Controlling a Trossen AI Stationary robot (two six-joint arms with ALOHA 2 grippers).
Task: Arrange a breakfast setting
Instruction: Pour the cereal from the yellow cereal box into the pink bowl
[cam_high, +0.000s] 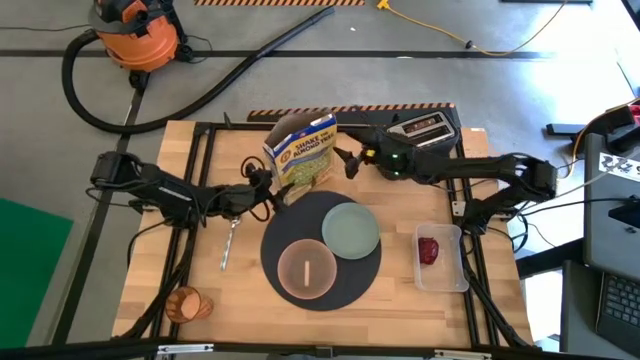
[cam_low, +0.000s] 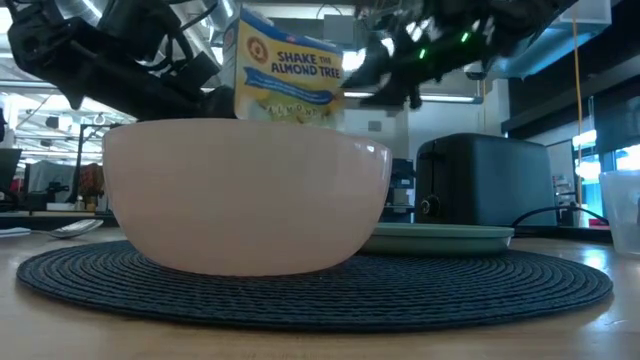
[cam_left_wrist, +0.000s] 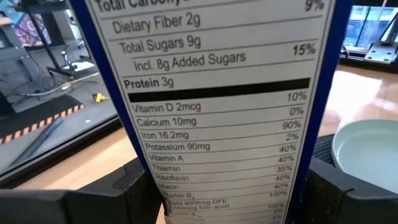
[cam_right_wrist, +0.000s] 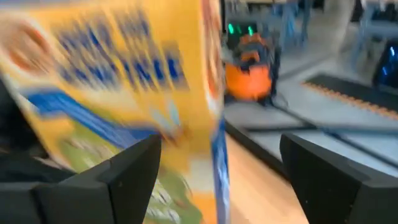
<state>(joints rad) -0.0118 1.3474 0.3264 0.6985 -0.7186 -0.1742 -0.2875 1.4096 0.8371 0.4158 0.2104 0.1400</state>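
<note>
A yellow and blue cereal box (cam_high: 301, 150) stands tilted at the far edge of the dark round mat (cam_high: 345, 282), with my left gripper (cam_high: 272, 192) shut on it from the left. My right gripper (cam_high: 347, 160) hovers open just right of the box's upper part; whether it touches the box I cannot tell. A pink bowl (cam_high: 305, 268) and a pale green plate (cam_high: 351, 230) sit on the mat. The metal spoon (cam_high: 230, 244) lies left of the mat. An orange cup (cam_high: 190, 304) stands near the front left. The red apple (cam_high: 429, 250) lies in a clear tub. My left gripper pinches the cereal box between its two fingers (cam_left_wrist: 134, 190), one on each broad face, low on the narrow nutrition panel (cam_left_wrist: 217, 180). The fingers come level from the table's left, across the box. The box stands nearly upright, slightly tilted; the bowl hides its bottom in the low view.
The black toaster (cam_high: 426, 125) stands at the back right, close behind my right arm. The clear tub (cam_high: 441, 258) sits right of the mat. Bare wood lies along the front edge and at the left, around the spoon.
</note>
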